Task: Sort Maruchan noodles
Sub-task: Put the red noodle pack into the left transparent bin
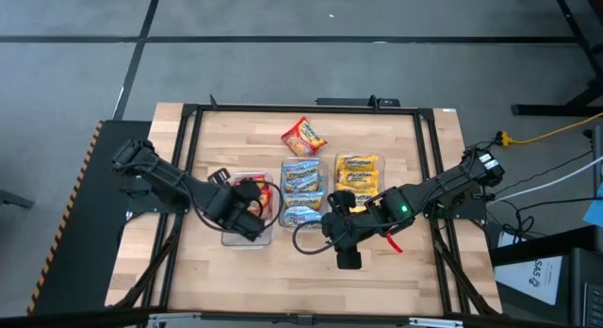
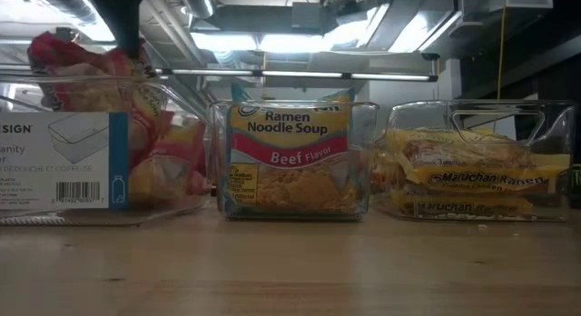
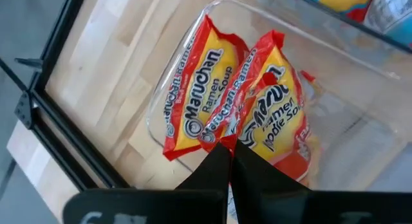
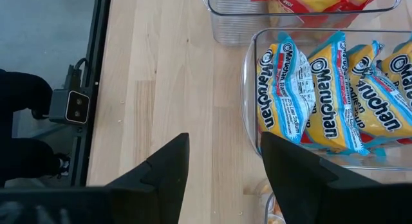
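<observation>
My left gripper (image 1: 247,202) is shut on a red packet (image 3: 273,114) in the left clear bin (image 1: 247,236), next to another red packet (image 3: 193,95). In the low view a red packet (image 2: 59,57) sticks up above that bin's rim. My right gripper (image 4: 222,156) is open and empty over bare table, beside the near end of the middle bin (image 1: 301,191), which holds blue packets (image 4: 322,102). The right bin (image 1: 358,177) holds yellow packets. One red-orange packet (image 1: 303,137) lies flat on the table beyond the bins. My left gripper pinches the red packets where their crimped edges meet (image 3: 226,135), between its two shut fingers. The fingers come from above, slanting down into the bin. The fingertips hide the exact spot, so I cannot tell whether they have one packet or both.
A black frame (image 1: 188,177) runs round the wooden table top. A small red tab hangs from my right arm. Bare wood lies in front of the bins (image 2: 290,261) and at the table's far left (image 1: 226,139).
</observation>
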You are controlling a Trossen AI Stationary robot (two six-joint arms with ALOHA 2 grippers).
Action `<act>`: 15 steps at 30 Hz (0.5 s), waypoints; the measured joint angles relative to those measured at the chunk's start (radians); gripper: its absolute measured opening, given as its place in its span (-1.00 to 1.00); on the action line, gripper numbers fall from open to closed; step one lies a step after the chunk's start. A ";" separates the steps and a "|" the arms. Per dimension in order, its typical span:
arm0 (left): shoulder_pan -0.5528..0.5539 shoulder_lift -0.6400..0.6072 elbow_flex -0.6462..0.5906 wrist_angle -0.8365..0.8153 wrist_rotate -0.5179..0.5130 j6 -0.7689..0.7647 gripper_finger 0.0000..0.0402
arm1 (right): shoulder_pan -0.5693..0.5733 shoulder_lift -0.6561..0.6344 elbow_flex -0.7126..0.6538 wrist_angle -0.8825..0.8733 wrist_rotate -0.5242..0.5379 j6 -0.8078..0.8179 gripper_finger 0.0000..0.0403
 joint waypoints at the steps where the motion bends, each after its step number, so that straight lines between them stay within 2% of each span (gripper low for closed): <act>1: 0.001 0.000 0.000 0.006 0.001 0.001 -1.00 | 0.000 0.000 0.000 0.000 0.000 0.000 -0.02; 6: -0.008 0.000 0.000 0.024 -0.008 0.004 -1.00 | 0.000 0.000 0.000 0.000 0.000 -0.001 -0.02; 15: 0.001 0.000 0.000 0.186 -0.036 0.140 -1.00 | 0.000 0.000 0.000 0.000 0.000 -0.007 -0.02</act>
